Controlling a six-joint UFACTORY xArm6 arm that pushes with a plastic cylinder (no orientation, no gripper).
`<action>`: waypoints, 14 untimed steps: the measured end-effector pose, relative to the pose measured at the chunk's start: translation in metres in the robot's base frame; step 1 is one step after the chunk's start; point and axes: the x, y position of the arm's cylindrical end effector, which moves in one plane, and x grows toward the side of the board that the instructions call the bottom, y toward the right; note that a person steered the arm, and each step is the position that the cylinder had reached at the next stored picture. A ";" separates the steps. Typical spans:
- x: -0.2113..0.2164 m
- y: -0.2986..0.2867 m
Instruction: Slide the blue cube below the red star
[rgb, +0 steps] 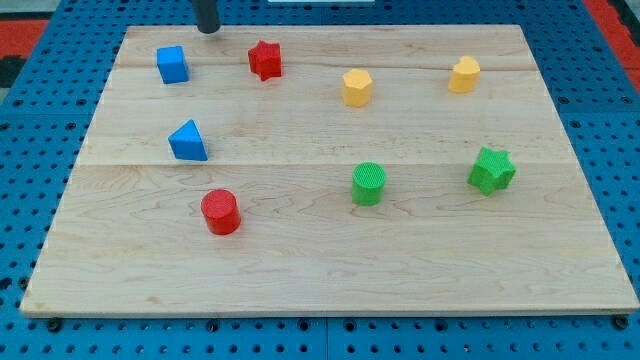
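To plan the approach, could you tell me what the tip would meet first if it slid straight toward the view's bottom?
Probably the blue triangular block: my tip sits between the blue cube and red star; the blue triangular block lies nearest that line.

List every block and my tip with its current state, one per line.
blue cube: left of red star, untouched
red star: upright, free
my tip: top edge, between them, touching neither
blue triangular block: free
red cylinder: upright
yellow blocks: free
green cylinder: upright
green star: free
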 end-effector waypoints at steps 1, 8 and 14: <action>0.000 0.000; 0.034 -0.089; 0.146 -0.005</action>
